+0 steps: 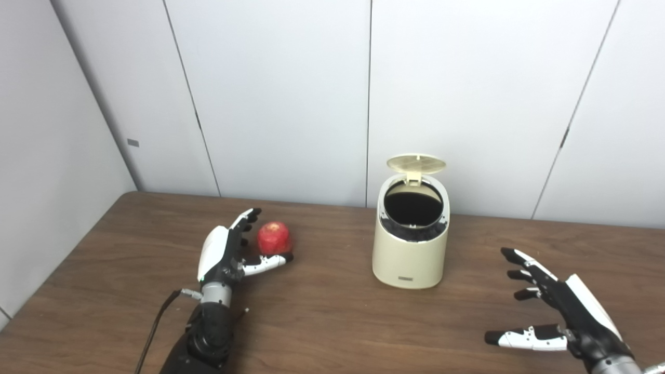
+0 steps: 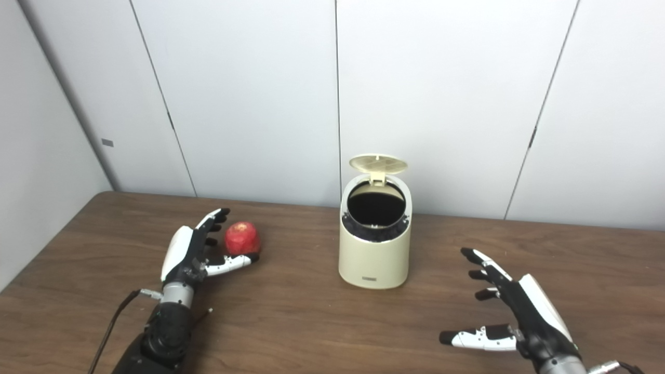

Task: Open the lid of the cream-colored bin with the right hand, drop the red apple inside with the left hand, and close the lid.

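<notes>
- Pale grey panelled walls (image 1: 280, 93) behind; dark brown wood-grain table (image 1: 322, 322) below.
- Stands upright near table centre: cream-coloured rounded plastic bin (image 1: 410, 254), its round hinged lid (image 1: 416, 163) tipped up at the 12 o'clock rim, dark opening exposed.
- Sits at roughly 9 o'clock from the bin, well apart from it: red round apple (image 1: 274, 237), resting on the table.
- Cups the apple from its 9 o'clock side: black-and-white left hand (image 1: 228, 252), fingers spread past the top, thumb under the 6 o'clock side; not clamped, and contact cannot be told.
- Hovers at 4 o'clock from the bin, well apart: black-and-white right hand (image 1: 561, 306), fingers splayed, holding nothing.
</notes>
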